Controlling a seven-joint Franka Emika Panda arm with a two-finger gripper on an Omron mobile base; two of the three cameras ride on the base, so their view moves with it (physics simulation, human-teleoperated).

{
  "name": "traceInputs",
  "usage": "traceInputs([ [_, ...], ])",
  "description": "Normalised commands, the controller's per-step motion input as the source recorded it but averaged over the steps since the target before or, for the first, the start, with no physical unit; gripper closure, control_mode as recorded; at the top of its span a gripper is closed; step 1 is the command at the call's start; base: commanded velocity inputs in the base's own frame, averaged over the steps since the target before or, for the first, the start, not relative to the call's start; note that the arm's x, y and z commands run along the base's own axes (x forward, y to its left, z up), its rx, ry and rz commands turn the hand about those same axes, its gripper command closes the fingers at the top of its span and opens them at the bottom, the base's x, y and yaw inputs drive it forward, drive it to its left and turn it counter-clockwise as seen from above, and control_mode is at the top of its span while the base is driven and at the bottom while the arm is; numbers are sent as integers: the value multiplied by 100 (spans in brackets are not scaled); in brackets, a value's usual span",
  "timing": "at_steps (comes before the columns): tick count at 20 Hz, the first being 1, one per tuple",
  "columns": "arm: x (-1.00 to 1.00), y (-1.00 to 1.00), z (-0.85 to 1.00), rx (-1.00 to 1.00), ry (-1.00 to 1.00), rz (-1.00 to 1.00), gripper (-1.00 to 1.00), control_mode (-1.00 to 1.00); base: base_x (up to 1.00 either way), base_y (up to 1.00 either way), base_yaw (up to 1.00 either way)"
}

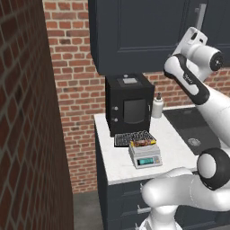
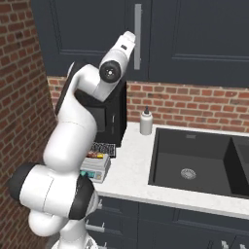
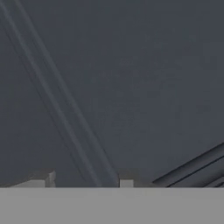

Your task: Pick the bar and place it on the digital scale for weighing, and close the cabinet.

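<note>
Up high with the gripper (image 3: 85, 181), tips spread, pinching nothing, pressed close to the dark panel of the cabinet (image 1: 134, 31). Seen in the right base view just beside the long grey handle (image 2: 137, 36), on its left; cannot tell whether touching it.

Far below the hand, on the counter (image 1: 177, 146): the bar (image 1: 143, 143), lying flat on the scale (image 1: 144, 155), at the platform's back edge, with the teal display lit at the front. Counts as done, then, for the picking and the weighing.

Just behind the scale, further from the base: a dark ribbed tray (image 1: 128, 138), touching or nearly touching its back edge. Behind that, almost straight under the hand, a black appliance (image 1: 128, 101) with a glass front, and a small white bottle (image 1: 157, 107) beside it. Off to the hand's right and low, a dark sink (image 2: 194, 160).

Leaves only the door. Looks flush with its neighbour in both base views, so probably shut or within a last push of it; cannot tell for sure from here. Judging by that, close to the end of the task.
</note>
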Motion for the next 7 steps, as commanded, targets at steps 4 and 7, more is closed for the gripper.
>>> traceInputs([
  [4,71,5,-34,0,-8,0,-100,-100,0,0,0],
  [7,62,3,-49,0,-5,0,-100,-100,0,0,0],
])
